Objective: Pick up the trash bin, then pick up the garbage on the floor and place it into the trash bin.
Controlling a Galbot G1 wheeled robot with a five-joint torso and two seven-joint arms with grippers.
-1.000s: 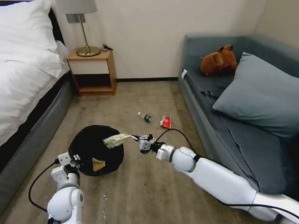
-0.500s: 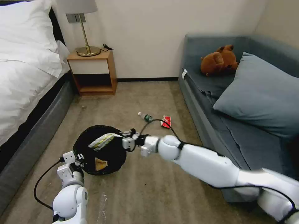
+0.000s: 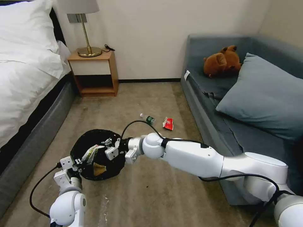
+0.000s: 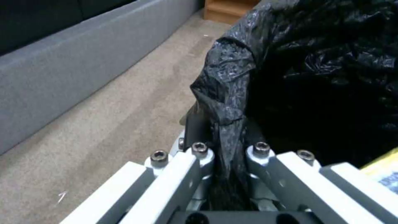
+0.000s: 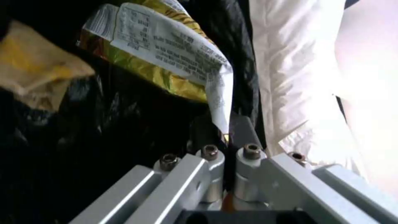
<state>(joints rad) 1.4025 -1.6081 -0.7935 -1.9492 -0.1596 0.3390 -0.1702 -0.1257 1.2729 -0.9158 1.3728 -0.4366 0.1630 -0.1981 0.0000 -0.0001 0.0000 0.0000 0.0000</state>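
The bin bag [image 4: 315, 62] is thin, glossy, crinkled black plastic; the snack wrapper [image 5: 166, 59] is shiny printed foil; the floor [image 3: 151, 192] is matt short-pile carpet.

The room is evenly and softly lit; the cream-shaded brass table lamp [image 3: 82, 19] adds no visible pool of light. Shadows stay faint on the streaked beige-brown carpet [image 3: 151, 195]. The crinkled black plastic bag lining the small round bin [image 3: 94, 143] swallows light and reads almost featureless from the head view, though its folds catch small grey glints up close [image 4: 226, 77]. Beyond it the white bedding [image 5: 298, 62] is blown out to a pinkish glare. The near white gripper links in both wrist views are reasonably sharp.
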